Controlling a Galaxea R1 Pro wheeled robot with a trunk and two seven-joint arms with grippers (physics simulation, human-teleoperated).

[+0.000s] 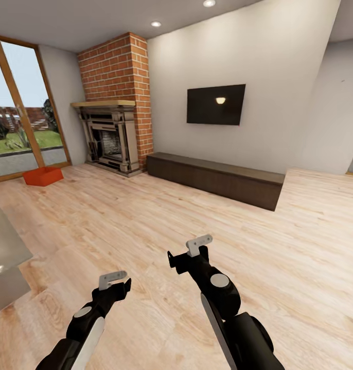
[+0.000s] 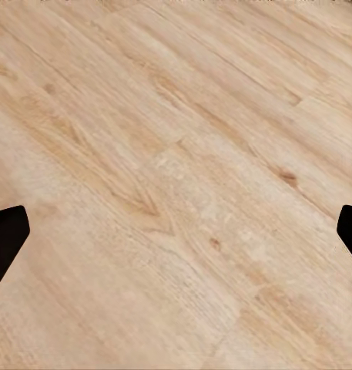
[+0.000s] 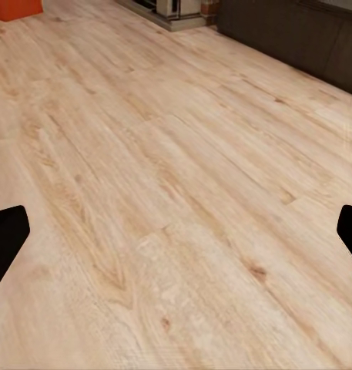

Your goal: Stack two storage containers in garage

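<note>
I am in the living room, on its light wood plank floor (image 1: 145,221). One orange-red storage container (image 1: 42,176) sits on the planks far off at the left, by the glass doors; its corner also shows in the right wrist view (image 3: 14,8). My left gripper (image 1: 115,281) and right gripper (image 1: 194,251) hang low in front of me, far from the container. Both are open and hold nothing. In the wrist views the left gripper (image 2: 176,239) and the right gripper (image 3: 176,239) show dark fingertips spread wide over bare planks. The garage is out of view.
A red brick fireplace (image 1: 115,103) stands at the back left, and a low dark cabinet (image 1: 215,179) runs along the white wall under a black TV (image 1: 216,104). A grey piece of furniture (image 1: 6,257) juts in at my near left. Wood-framed glass doors (image 1: 22,113) stand behind the container.
</note>
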